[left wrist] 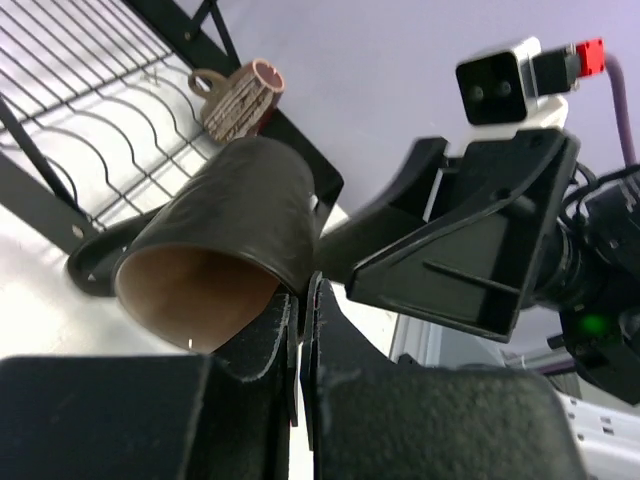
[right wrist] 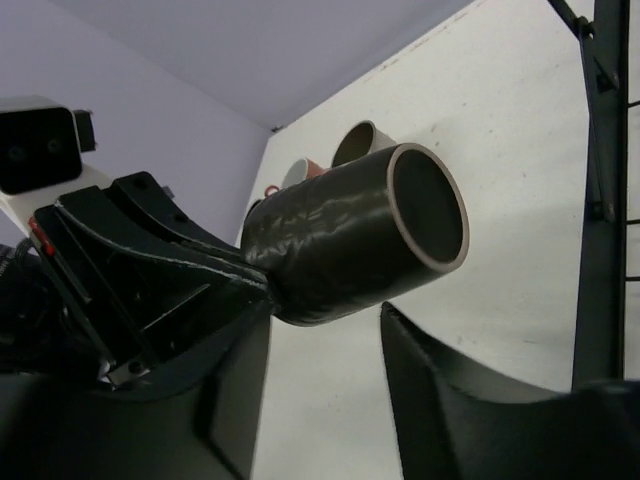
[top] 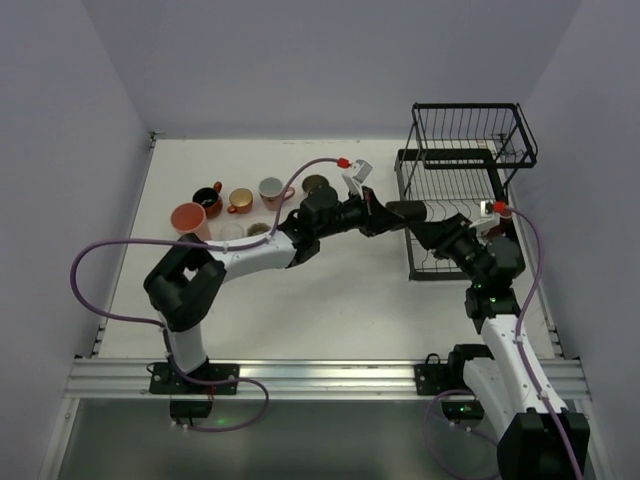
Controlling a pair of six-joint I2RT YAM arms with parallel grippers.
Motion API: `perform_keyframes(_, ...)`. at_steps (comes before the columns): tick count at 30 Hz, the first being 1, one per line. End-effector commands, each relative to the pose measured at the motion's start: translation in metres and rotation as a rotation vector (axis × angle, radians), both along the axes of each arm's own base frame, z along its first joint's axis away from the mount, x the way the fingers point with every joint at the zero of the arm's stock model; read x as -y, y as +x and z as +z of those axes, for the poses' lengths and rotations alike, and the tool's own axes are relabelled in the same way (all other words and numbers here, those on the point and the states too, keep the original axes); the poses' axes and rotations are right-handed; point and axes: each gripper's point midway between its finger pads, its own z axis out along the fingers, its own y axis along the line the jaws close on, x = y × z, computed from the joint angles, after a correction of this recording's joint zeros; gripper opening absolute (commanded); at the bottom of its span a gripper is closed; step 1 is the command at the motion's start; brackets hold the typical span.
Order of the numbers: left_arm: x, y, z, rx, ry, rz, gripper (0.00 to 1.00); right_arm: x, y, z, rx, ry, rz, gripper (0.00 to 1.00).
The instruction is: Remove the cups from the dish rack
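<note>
Arms converge; left pincer (left wrist: 303, 290) pinched shut, right pincer (right wrist: 318, 335) apparently spread.

dark cup (right wrist: 340, 240) partly hidden, dish rack (left wrist: 40, 190) cropped

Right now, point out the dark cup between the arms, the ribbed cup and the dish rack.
dark cup (right wrist: 340, 240): right wrist view, its side wall.
ribbed cup (left wrist: 243, 100): left wrist view, its ribbed side.
dish rack (top: 466, 124): top external view, upper basket's wire wall.
</note>
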Motion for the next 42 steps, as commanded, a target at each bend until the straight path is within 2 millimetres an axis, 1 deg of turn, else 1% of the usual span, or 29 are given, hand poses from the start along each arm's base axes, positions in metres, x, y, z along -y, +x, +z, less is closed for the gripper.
perform_keyframes(1,-0.017,-0.005,0.056,0.143,-0.091,0.045,0.0,-0.013,-0.009,0.011,0.035,0.044,0.085,0.54)
perform_keyframes(2,-0.025,-0.004,0.057,0.14,-0.067,0.064,0.0,-0.014,-0.01,0.012,0.041,0.041,0.089,0.64)
perform_keyframes(3,-0.03,-0.004,0.054,0.137,-0.038,0.08,0.0,-0.013,-0.011,0.011,0.036,0.027,0.089,0.78)
perform_keyframes(4,-0.04,0.002,0.033,0.114,0.057,0.13,0.0,-0.013,-0.012,0.014,0.046,0.018,0.089,0.82)
perform_keyframes(5,-0.052,0.002,0.042,0.133,0.075,0.166,0.0,-0.012,-0.014,0.018,0.063,0.007,0.085,0.82)
perform_keyframes(6,-0.06,0.003,0.041,0.153,0.105,0.189,0.0,-0.011,-0.016,0.017,0.061,-0.001,0.079,0.82)
perform_keyframes(7,-0.07,0.003,0.026,0.128,0.161,0.214,0.0,-0.01,-0.016,0.019,0.068,-0.003,0.068,0.82)
perform_keyframes(8,-0.079,0.001,0.03,0.132,0.182,0.233,0.0,-0.01,-0.018,0.022,0.081,-0.005,0.071,0.82)
perform_keyframes(9,-0.086,0.001,0.026,0.131,0.226,0.248,0.0,-0.011,-0.02,0.022,0.081,-0.009,0.076,0.82)
perform_keyframes(10,-0.101,0.003,0.009,0.112,0.35,0.289,0.0,-0.011,-0.021,0.024,0.086,-0.014,0.079,0.82)
perform_keyframes(12,-0.126,-0.001,0.001,0.108,0.462,0.331,0.0,-0.009,-0.023,0.021,0.083,-0.043,0.073,0.83)
perform_keyframes(13,-0.153,0.0,-0.022,0.089,0.618,0.386,0.0,-0.008,-0.023,0.019,0.08,-0.051,0.065,0.83)
perform_keyframes(14,-0.164,0.001,-0.02,0.092,0.68,0.408,0.0,-0.006,-0.022,0.017,0.075,-0.058,0.052,0.83)
perform_keyframes(15,-0.175,0.001,-0.029,0.078,0.756,0.422,0.0,-0.006,-0.023,0.014,0.072,-0.066,0.051,0.83)
perform_keyframes(16,-0.197,-0.004,-0.046,0.051,0.89,0.435,0.0,-0.006,-0.023,0.013,0.068,-0.067,0.051,0.83)
perform_keyframes(17,-0.204,-0.004,-0.058,0.036,0.958,0.428,0.0,-0.006,-0.022,0.012,0.066,-0.069,0.051,0.83)
perform_keyframes(18,-0.209,-0.003,-0.061,0.037,0.999,0.42,0.0,-0.006,-0.022,0.01,0.064,-0.067,0.058,0.83)
perform_keyframes(19,-0.221,-0.006,-0.073,0.007,1.077,0.424,0.0,-0.007,-0.022,0.009,0.062,-0.065,0.061,0.83)
perform_keyframes(20,-0.225,-0.004,-0.085,-0.01,1.129,0.421,0.0,-0.007,-0.022,0.008,0.062,-0.065,0.061,0.83)
perform_keyframes(22,-0.232,0.002,-0.089,-0.007,1.182,0.423,0.0,-0.014,-0.026,0.006,0.063,-0.072,0.086,0.83)
perform_keyframes(24,-0.236,0.014,-0.104,-0.046,1.219,0.402,0.0,-0.015,-0.027,0.001,0.052,-0.08,0.09,0.83)
perform_keyframes(25,-0.233,0.015,-0.1,-0.041,1.21,0.391,0.0,-0.015,-0.027,0.0,0.051,-0.083,0.092,0.83)
perform_keyframes(27,-0.238,0.024,-0.116,-0.075,1.247,0.369,0.0,-0.016,-0.028,-0.004,0.043,-0.085,0.095,0.83)
perform_keyframes(28,-0.238,0.027,-0.116,-0.082,1.261,0.365,0.0,-0.016,-0.029,-0.006,0.041,-0.087,0.095,0.83)
perform_keyframes(29,-0.24,0.029,-0.128,-0.099,1.302,0.352,0.0,-0.017,-0.029,-0.007,0.042,-0.088,0.097,0.83)
perform_keyframes(34,-0.239,0.036,-0.143,-0.115,1.384,0.313,0.0,-0.018,-0.029,-0.013,0.035,-0.095,0.1,0.83)
perform_keyframes(37,-0.24,0.041,-0.144,-0.109,1.405,0.318,0.0,-0.018,-0.028,-0.015,0.032,-0.099,0.095,0.83)
perform_keyframes(40,-0.241,0.043,-0.145,-0.105,1.43,0.311,0.12,-0.018,-0.027,-0.016,0.028,-0.1,0.096,0.84)
perform_keyframes(42,-0.24,0.045,-0.144,-0.103,1.43,0.311,0.23,-0.018,-0.026,-0.017,0.025,-0.102,0.096,0.84)
